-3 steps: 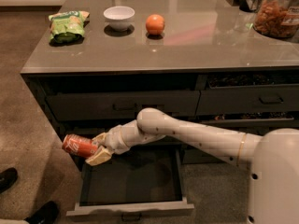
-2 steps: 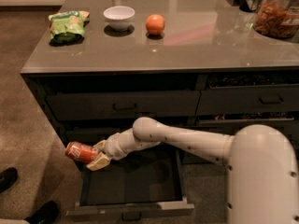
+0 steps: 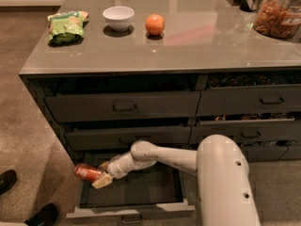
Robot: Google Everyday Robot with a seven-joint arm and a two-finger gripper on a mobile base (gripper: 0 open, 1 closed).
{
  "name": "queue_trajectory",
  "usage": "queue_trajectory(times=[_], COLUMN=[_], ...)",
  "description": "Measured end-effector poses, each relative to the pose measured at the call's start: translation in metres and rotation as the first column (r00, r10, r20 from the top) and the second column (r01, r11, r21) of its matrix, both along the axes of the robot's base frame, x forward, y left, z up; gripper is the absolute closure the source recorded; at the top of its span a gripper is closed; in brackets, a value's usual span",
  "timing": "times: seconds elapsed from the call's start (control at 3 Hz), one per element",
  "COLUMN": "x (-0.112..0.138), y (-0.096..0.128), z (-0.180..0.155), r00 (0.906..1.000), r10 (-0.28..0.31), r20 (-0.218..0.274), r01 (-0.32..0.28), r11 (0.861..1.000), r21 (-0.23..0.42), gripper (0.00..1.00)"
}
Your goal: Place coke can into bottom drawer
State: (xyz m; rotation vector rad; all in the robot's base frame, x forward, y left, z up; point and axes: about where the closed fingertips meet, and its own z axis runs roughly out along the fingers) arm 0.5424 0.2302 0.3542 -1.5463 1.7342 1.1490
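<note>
The gripper (image 3: 101, 174), pinching the can (image 3: 87, 172) sideways at its tip, has sunk lower than a second ago, so the can now straddles the left rim of the drawer (image 3: 141, 189) below, probably needing an inward nudge before release.

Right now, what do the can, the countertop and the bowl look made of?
Can: likely thin metal with a red printed skin, going by its soda-can shape. The gripper holds it over the left edge of the open drawer.
Countertop: smooth polished grey slab showing bright reflected streaks. Stone or composite, can't tell.
Bowl: probably glazed ceramic, white and glossy. Could be plastic.
</note>
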Motion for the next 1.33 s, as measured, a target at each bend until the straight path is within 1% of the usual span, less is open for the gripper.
queue_trajectory(times=[0.33,0.67,1.0,1.33], x=[0.001,0.001,0.01,0.023], y=[0.006,0.007,0.004,-0.005], z=[-0.048,-0.048,-0.069,-0.101], r00=[0.9997,0.9997,0.9992,0.9969], r10=[-0.007,-0.007,-0.021,-0.053], r20=[-0.025,-0.025,-0.035,-0.058], r01=[0.007,0.007,0.022,0.054], r11=[1.0,1.0,1.0,0.999], r21=[-0.003,-0.003,0.008,0.005], gripper=[1.0,1.0,1.0,1.0])
